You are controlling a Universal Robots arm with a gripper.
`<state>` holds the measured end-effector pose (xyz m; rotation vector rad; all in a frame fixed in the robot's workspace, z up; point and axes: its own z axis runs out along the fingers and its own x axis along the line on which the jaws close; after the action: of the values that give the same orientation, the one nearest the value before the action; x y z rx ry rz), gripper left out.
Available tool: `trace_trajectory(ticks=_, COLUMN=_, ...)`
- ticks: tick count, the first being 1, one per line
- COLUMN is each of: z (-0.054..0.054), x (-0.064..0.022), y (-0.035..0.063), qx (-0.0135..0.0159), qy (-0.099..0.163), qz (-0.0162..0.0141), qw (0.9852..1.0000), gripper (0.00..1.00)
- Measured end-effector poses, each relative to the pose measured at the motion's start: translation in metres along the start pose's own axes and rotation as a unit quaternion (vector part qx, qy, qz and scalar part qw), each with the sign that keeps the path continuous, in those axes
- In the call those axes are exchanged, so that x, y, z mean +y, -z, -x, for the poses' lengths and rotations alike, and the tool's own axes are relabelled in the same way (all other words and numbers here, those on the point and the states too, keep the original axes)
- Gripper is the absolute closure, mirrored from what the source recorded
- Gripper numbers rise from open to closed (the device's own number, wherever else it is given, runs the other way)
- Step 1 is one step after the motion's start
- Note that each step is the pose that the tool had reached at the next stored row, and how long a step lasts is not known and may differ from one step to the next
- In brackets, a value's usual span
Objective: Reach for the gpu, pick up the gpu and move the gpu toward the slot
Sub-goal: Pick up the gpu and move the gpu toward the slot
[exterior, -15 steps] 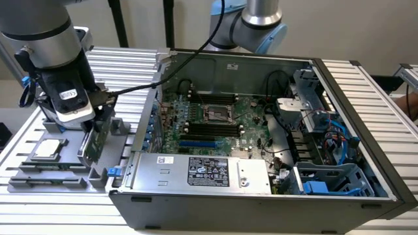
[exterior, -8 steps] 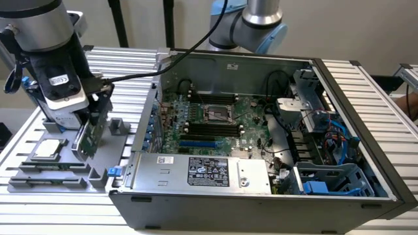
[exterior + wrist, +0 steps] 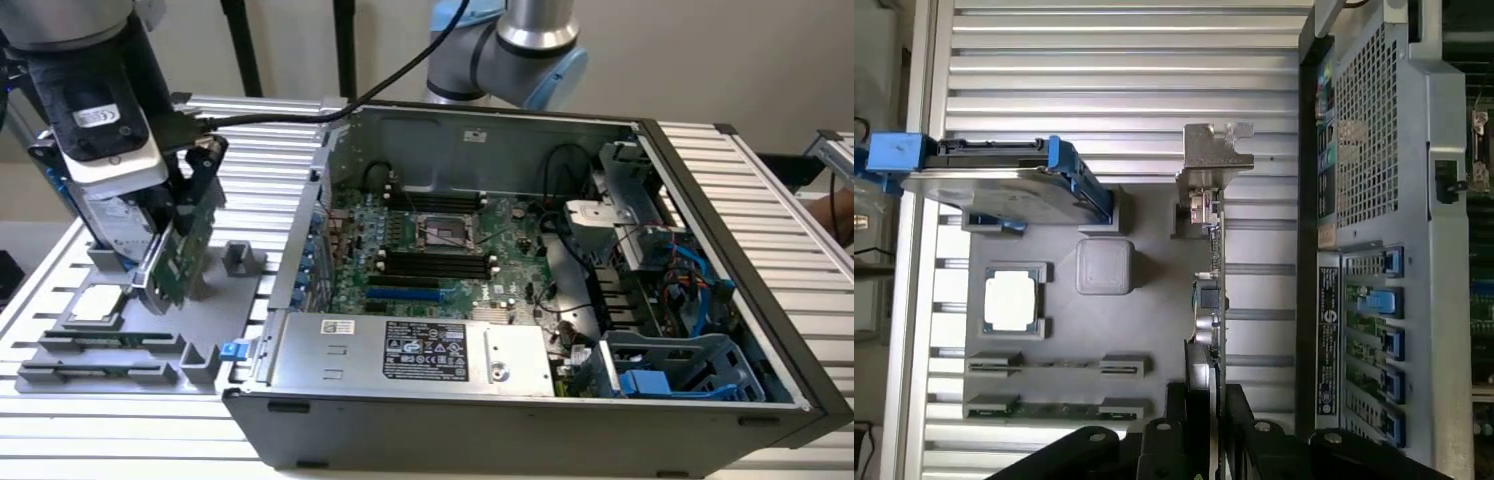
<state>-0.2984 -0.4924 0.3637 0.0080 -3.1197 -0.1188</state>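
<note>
Your black hand [image 3: 1212, 405] grips the thin green circuit-board gpu card [image 3: 1212, 290] with its silver end bracket, over the grey fixture tray [image 3: 1154, 300].

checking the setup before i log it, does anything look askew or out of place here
The thin green circuit-board card with a silver end bracket leans off vertical in the exterior view, clamped in the black gripper over the grey holder tray. Nothing looks spilled or damaged.

Place: looks like a robotics lab bench to me
Clues: slatted aluminium table [image 3: 120, 440], opened PC tower [image 3: 534, 430], grey parts fixture [image 3: 227, 312]
</note>
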Motion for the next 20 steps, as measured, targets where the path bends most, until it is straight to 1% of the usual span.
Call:
trace_trajectory(ticks=3, z=0.006, x=-0.0007, y=0.0140, qx=0.0001, qy=0.001, qz=0.0012, qw=1.0000, gripper=0.74)
trace_trajectory(ticks=5, z=0.012, x=-0.0008, y=0.0225, qx=0.0000, qy=0.001, qz=0.0028, qw=1.0000, gripper=0.74)
trace_trajectory(ticks=10, z=0.034, x=-0.0007, y=0.0420, qx=0.0001, qy=0.001, qz=0.0074, qw=1.0000, gripper=0.74)
trace_trajectory(ticks=13, z=0.047, x=-0.0005, y=0.0525, qx=0.0004, qy=0.001, qz=0.0108, qw=0.9999, gripper=0.74)
trace_trajectory(ticks=16, z=0.061, x=-0.0004, y=0.0582, qx=0.0011, qy=0.001, qz=0.0140, qw=0.9999, gripper=0.74)
trace_trajectory(ticks=20, z=0.079, x=-0.0005, y=0.0601, qx=0.0037, qy=0.001, qz=0.0150, qw=0.9999, gripper=0.74)
